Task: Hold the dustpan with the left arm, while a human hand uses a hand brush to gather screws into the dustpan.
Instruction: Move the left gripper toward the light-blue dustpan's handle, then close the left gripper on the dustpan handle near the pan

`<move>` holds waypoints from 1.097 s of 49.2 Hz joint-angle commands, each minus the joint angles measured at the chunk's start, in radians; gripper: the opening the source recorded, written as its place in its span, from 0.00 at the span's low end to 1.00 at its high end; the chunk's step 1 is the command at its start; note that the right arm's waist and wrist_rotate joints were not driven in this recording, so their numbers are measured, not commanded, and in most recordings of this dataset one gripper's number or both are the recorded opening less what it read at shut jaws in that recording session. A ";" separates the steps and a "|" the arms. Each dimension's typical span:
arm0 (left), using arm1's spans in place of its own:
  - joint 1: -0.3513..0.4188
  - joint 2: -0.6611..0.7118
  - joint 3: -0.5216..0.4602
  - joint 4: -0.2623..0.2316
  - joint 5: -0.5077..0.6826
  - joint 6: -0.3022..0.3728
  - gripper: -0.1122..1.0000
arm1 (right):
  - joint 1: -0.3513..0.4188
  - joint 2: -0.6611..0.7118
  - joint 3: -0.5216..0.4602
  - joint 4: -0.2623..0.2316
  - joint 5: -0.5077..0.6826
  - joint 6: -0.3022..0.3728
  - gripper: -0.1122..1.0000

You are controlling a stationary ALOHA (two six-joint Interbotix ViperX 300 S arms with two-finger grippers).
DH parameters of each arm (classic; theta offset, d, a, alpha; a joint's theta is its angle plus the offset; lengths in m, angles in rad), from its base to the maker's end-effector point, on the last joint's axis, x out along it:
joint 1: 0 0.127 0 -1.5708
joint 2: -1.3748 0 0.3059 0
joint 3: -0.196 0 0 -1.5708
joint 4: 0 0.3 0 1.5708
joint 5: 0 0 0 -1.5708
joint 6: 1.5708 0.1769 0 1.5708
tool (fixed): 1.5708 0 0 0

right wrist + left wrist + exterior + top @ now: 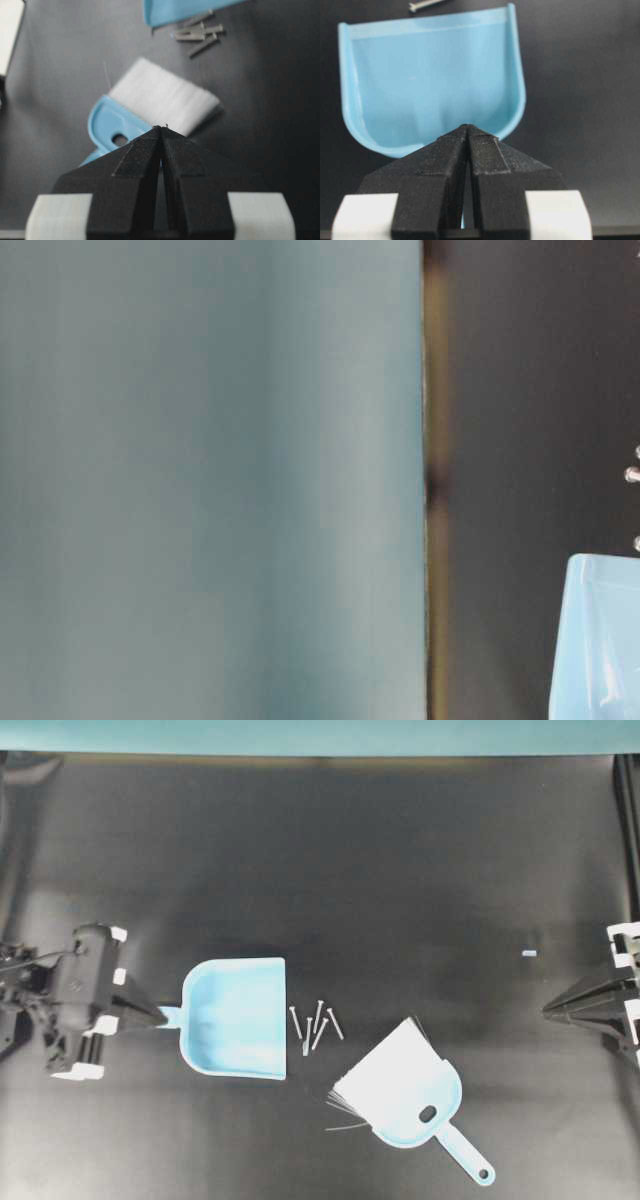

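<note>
Left gripper [150,1016] level, closed, empty, above dustpan [238,1017] handle, left of centre. Right gripper [548,1009] closed, empty, far right. Screws [315,1023] beside pan mouth; hand brush [405,1092] lying nearby.

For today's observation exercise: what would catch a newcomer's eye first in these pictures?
Light blue against the black table: the dustpan left of centre, its handle below the empty left tool. At its open edge lie the screws, loose on the table. To their right, nearer the bottom, lies the brush, white bristles toward the screws, with no hand on it.
</note>
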 commanded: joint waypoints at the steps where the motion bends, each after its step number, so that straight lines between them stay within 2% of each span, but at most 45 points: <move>1: 0.011 0.034 -0.031 0.003 -0.003 -0.003 0.10 | 0.000 -0.038 0.014 0.003 -0.009 0.000 0.10; 8: 0.021 0.101 -0.035 0.003 -0.003 -0.003 0.11 | 0.000 -0.114 0.040 0.002 -0.020 0.000 0.10; 11: 0.023 0.126 -0.038 0.003 -0.002 -0.005 0.16 | 0.000 -0.144 0.052 0.002 -0.021 0.000 0.10; 14: 0.031 0.146 -0.041 0.005 0.003 -0.009 0.29 | 0.000 -0.170 0.061 0.002 -0.021 -0.002 0.10; 22: 0.049 0.187 -0.058 0.003 0.063 -0.023 0.74 | 0.000 -0.227 0.077 0.002 -0.018 0.000 0.10; 26: 0.063 0.196 -0.066 0.003 0.109 -0.026 0.88 | 0.000 -0.239 0.080 0.002 -0.018 0.000 0.10; 35: 0.084 0.219 -0.067 0.003 0.129 -0.026 0.88 | 0.000 -0.242 0.083 0.002 -0.021 0.000 0.10; 54: 0.084 0.344 -0.060 0.003 0.009 -0.015 0.89 | 0.000 -0.242 0.091 0.002 -0.023 -0.002 0.10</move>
